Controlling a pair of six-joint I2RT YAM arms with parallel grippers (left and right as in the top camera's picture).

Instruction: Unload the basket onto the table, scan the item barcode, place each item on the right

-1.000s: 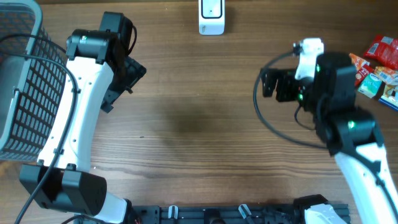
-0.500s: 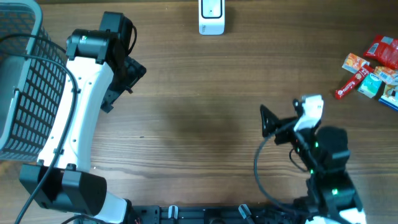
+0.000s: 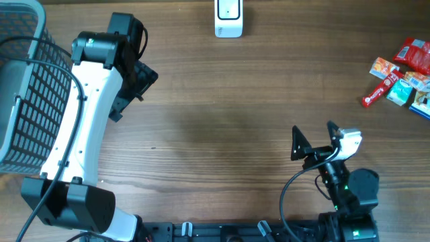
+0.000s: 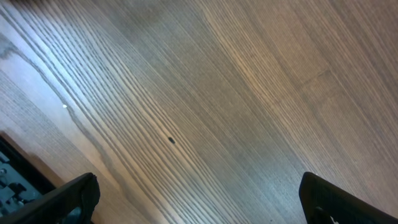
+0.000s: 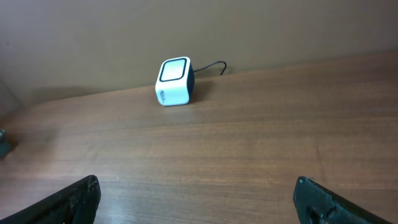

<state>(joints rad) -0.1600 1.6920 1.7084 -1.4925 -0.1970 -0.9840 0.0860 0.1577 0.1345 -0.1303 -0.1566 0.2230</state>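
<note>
— Several small packets (image 3: 402, 75), item one: heaped at the table's far right edge, touching and partly overlapping. A red stick-shaped packet (image 3: 375, 96) lies at the heap's near-left corner, freest of the rest. Which one is meant for scanning, I cannot tell.

— Item two?

— One white scanner (image 3: 228, 19), upright at the far edge, centre, well apart from the heap. Its cable (image 5: 211, 65) trails off behind it.

— Grippers?

— Right gripper (image 3: 314, 138): jaws spread as wide as they go, nothing between them, raised well above the table toward the front edge, well apart from the packets. Left gripper (image 3: 131, 91): likewise wide and empty, hovering over bare wood near the grey wire basket (image 3: 20, 87).

— Risks, as you judge them?

— Three. The packets lie flat and crowded, so closing fingers may pinch two at once, or shove the heap off the edge just beside it. The wrappers look thin and slick, so a shallow grip may slip. And no barcode shows from above, so a packet may reach the scanner with its code turned away.

— Surroundings?

— One basket, at the left edge; one wooden table (image 3: 215, 134). Nothing stands between heap, right gripper and scanner.
</note>
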